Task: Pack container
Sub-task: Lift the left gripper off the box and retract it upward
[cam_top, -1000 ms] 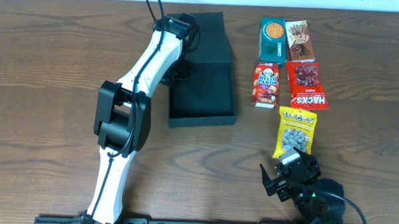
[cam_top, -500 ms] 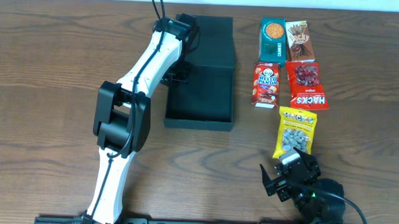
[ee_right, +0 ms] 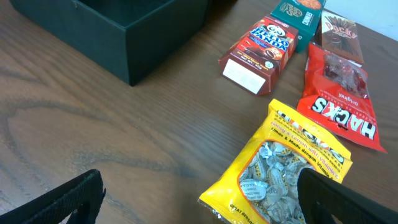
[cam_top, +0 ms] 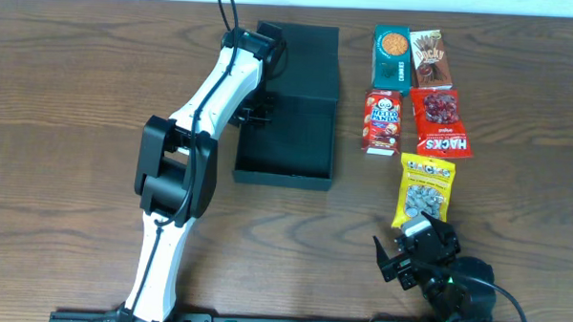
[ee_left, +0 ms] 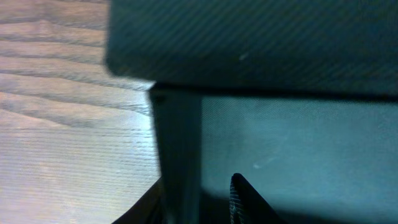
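Overhead: container (cam_top: 281,176) at upper centre, open, lid flap raised at its top end. Left gripper (cam_top: 258,109) on container's left wall. Right gripper (cam_top: 410,249) at lower right, just below yellow bag (cam_top: 424,190). Hello Panda box (cam_top: 383,121) and red Hacks bag (cam_top: 443,123) to right of container.

Left wrist: left gripper (ee_left: 193,199) partly open around container wall (ee_left: 177,143), one finger (ee_left: 244,198) inside.

Right wrist: right gripper (ee_right: 199,182) released, jaws wide apart, holding nothing. Container (ee_right: 155,43) at upper left, yellow bag (ee_right: 286,168) at lower right.

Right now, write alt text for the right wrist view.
A yellow candy bag lies on the wooden table just ahead of the open right gripper, with a red Hacks bag, a Hello Panda box and the dark container beyond.
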`<action>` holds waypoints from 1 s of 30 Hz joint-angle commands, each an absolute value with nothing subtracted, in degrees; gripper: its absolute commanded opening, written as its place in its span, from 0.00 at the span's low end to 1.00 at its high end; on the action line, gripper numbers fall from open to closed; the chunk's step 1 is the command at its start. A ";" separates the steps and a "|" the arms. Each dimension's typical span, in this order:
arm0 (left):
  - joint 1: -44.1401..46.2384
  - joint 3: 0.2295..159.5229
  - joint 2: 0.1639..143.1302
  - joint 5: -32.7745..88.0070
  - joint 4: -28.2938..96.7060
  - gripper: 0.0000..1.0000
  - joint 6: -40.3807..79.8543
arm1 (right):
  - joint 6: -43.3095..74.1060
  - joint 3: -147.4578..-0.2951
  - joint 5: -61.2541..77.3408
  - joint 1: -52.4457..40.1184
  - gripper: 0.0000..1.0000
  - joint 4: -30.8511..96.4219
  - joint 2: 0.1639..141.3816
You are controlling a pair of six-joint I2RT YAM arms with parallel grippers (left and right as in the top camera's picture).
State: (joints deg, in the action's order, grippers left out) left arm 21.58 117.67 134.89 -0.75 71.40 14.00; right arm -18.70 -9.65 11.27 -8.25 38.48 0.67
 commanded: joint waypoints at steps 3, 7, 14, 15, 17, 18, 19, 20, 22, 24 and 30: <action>21.67 120.73 131.66 2.00 71.18 0.17 20.69 | -19.35 -9.26 10.92 -8.23 0.99 38.57 0.32; 21.67 120.70 130.85 1.96 72.16 0.08 25.30 | -19.33 -9.26 10.92 -8.23 0.99 38.57 0.32; 21.45 120.70 130.85 1.52 73.03 0.50 29.50 | -19.33 -9.26 10.92 -8.23 0.99 38.57 0.32; 21.37 120.70 130.78 1.52 73.34 0.50 30.52 | -19.33 -9.26 10.92 -8.23 0.99 38.57 0.32; 21.06 120.73 130.30 1.54 73.91 0.49 32.29 | -19.33 -9.26 10.92 -8.23 0.99 38.57 0.32; 20.97 120.73 129.78 1.52 73.91 0.48 32.71 | -19.33 -9.26 10.92 -8.23 0.99 38.57 0.32; 20.95 120.73 128.86 1.43 73.73 0.48 33.30 | -19.33 -9.26 10.92 -8.23 0.99 38.59 0.32; 20.95 120.73 127.83 1.26 73.28 0.48 33.30 | -19.33 -9.26 10.92 -8.23 0.99 38.57 0.32; 20.97 120.77 125.05 0.54 71.96 0.48 33.23 | -19.33 -9.26 10.92 -8.23 0.99 38.57 0.32; 20.95 120.77 121.71 -1.28 70.37 0.49 33.17 | -19.33 -9.26 10.92 -8.23 0.99 38.57 0.32; 20.86 120.77 112.57 -11.68 68.03 0.54 29.30 | -19.33 -9.26 10.92 -8.23 0.99 38.57 0.32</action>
State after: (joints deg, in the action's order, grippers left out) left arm 21.37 119.48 116.11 -4.45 67.66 31.18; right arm -18.70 -9.65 11.27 -8.25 38.48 0.67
